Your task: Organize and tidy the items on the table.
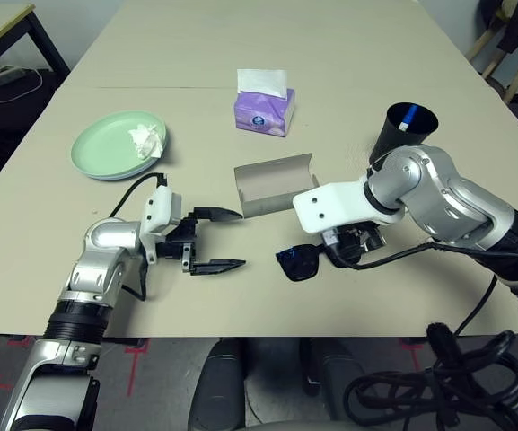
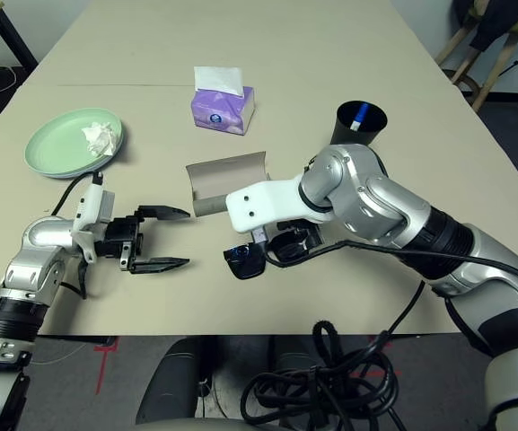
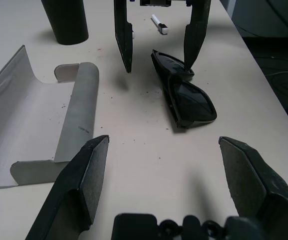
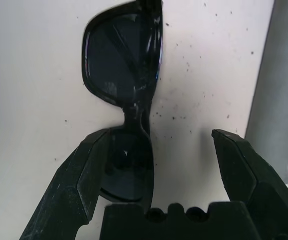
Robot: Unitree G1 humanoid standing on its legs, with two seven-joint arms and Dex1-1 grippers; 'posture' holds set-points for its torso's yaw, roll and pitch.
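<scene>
Currently we hold both grippers spread, the right gripper [image 3: 158, 47] straddling the sunglasses [image 3: 186, 95]. These remain outside the open glasses case [image 1: 272, 186]; the tissue [image 1: 146, 139] sits on the green plate [image 1: 106, 148].

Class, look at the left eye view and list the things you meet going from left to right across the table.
Mint green plate holding the crumpled tissue → left gripper → purple tissue box → black sunglasses → black cup.
</scene>
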